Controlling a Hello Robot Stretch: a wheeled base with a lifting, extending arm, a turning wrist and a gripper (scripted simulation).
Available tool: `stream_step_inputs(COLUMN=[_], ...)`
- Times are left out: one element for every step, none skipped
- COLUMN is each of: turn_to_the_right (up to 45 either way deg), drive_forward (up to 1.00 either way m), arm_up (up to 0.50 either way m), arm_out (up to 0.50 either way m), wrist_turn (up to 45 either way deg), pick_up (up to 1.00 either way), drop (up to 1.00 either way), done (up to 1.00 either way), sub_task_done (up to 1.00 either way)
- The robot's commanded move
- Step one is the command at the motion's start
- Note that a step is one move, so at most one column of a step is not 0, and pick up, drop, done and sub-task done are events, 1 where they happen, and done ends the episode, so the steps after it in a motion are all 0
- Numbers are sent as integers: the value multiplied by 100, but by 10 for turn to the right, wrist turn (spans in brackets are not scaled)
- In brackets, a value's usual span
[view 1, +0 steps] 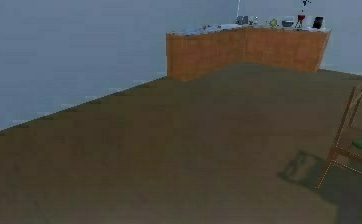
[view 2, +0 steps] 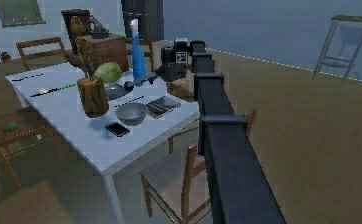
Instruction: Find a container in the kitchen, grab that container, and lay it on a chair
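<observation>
In the arm side view a white table [view 2: 84,140] carries a brown cylinder-shaped container [view 2: 92,96], a grey bowl [view 2: 131,113], a blue bottle [view 2: 138,58] and a green round thing [view 2: 108,72]. My arm [view 2: 227,150] rises from the bottom edge, and the gripper [view 2: 171,70] sits at the table's far corner among dark things. I cannot tell whether it holds anything. Wooden chairs stand around the table: one in front [view 2: 184,185], one at the left [view 2: 11,135], one behind [view 2: 44,50]. The forward view has the same wooden chair [view 1: 351,130] as at the left, with a green thing on its seat.
An orange-brown L-shaped kitchen counter [view 1: 244,52] with small things on top stands far ahead across open brown floor. In the arm side view a wooden dresser [view 2: 107,45] stands behind the table and a stool [view 2: 344,45] at the upper right. A phone [view 2: 117,129] lies on the table.
</observation>
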Motion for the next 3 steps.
stream_step_inputs(turn_to_the_right=[0, 0, 0], drive_forward=[0, 0, 0], arm_up=[0, 0, -30], arm_out=[0, 0, 0], wrist_turn=[450, 30, 0], pick_up=[0, 0, 0], drop=[0, 0, 0], done=[0, 0, 0], sub_task_done=[0, 0, 0])
